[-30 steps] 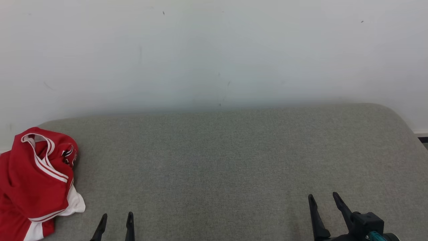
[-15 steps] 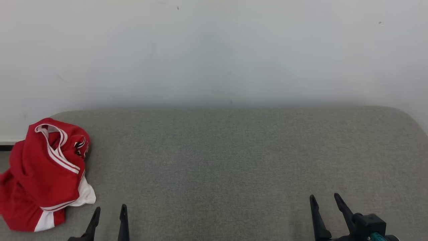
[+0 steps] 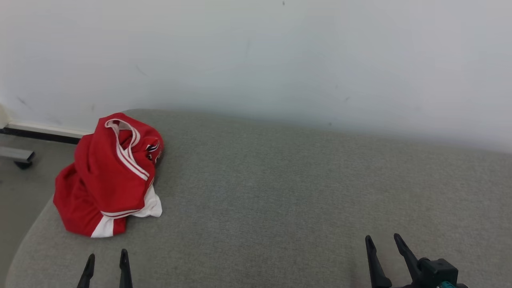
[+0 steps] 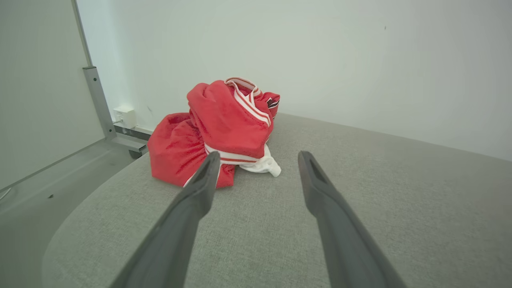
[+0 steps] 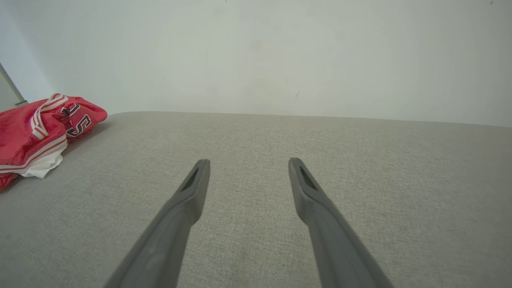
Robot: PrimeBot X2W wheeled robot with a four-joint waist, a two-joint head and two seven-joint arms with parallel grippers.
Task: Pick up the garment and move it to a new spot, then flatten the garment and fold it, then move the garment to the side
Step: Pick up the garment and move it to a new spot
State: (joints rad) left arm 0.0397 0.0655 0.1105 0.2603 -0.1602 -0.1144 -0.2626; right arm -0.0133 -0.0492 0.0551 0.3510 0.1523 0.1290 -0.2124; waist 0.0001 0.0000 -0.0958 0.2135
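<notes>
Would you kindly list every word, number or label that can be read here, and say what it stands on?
"S" (or "5"): one black, white-edged character on the crumpled red garment, right wrist view.
The print beside it: folded under, unreadable.
The same print in the head view: too small to read.
No other text is legible.

Grey cloth-topped desk [image 3: 280,192] set against a pale wall [image 3: 256,60]

The desk's top is woven grey fabric with rounded corners, and its far edge runs along the wall, which is white with a few small dark marks. Off the desk's left end lies a grey floor [image 3: 20,188], with a dark skirting strip [image 3: 40,135] at the wall's base and a grey metal foot [image 3: 14,154] on a dark caster. In the left wrist view an upright metal post [image 4: 96,100] stands beside a small white box [image 4: 125,117] — a pale panel [image 4: 40,88] to its left.
</notes>
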